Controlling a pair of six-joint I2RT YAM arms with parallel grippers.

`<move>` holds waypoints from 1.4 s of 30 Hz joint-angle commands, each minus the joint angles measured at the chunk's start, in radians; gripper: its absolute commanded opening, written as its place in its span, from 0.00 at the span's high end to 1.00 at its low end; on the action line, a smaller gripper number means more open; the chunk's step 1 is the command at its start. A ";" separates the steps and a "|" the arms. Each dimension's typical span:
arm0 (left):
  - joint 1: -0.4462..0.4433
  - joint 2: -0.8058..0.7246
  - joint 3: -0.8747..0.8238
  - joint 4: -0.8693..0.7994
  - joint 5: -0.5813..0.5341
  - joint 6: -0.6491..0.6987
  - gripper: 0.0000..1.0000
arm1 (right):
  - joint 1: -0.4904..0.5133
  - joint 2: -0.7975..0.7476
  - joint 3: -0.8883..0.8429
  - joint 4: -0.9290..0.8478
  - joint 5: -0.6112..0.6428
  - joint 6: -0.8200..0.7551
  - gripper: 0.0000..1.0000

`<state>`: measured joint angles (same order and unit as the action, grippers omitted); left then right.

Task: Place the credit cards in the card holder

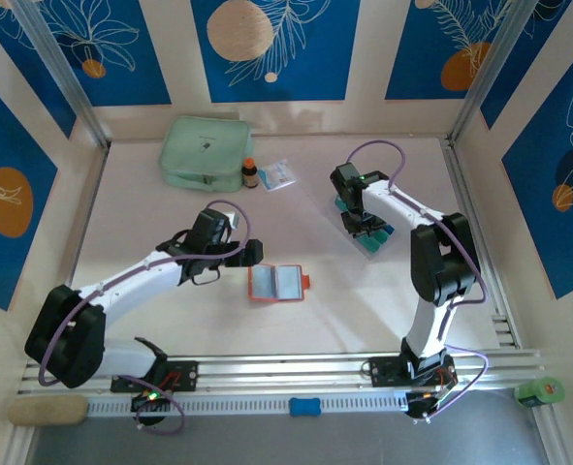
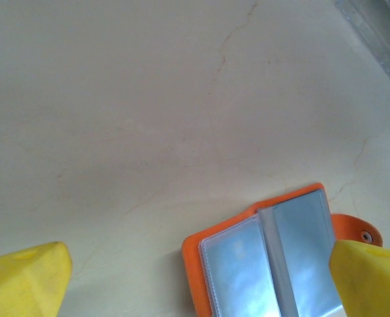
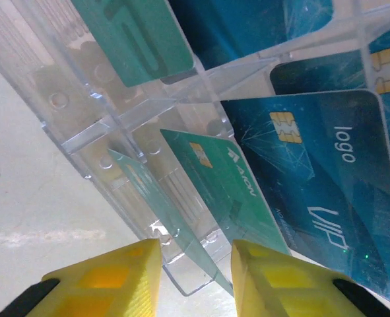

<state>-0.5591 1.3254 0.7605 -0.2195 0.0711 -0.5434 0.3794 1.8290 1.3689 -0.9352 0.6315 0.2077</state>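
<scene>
Saw right hand (image 3: 195, 256) half spread round a green card (image 3: 156, 198), left hand (image 1: 247, 254) spread wide; read "logo" on blue card (image 3: 313, 165).

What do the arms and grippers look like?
The left arm and right arm have white links, bulky black joints and a lilac cable looped along each. Gripper bodies are black. The left fingers and right fingers are blocky and bright yellow.
</scene>
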 commanded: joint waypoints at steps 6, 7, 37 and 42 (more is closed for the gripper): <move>0.014 0.008 -0.004 0.017 0.018 -0.002 0.00 | 0.003 0.036 -0.006 0.002 0.024 -0.013 0.68; 0.014 0.009 -0.004 0.018 0.018 -0.001 0.00 | 0.001 0.038 -0.008 0.004 0.020 -0.013 0.69; 0.025 0.015 0.014 0.005 0.018 0.016 0.00 | 0.052 0.011 -0.036 0.056 -0.062 -0.148 0.99; 0.027 0.016 0.022 -0.005 0.018 0.024 0.00 | 0.056 -0.009 -0.017 0.050 -0.067 -0.173 1.00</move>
<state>-0.5488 1.3308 0.7605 -0.2165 0.0750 -0.5400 0.4347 1.8549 1.3460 -0.8890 0.5976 0.0586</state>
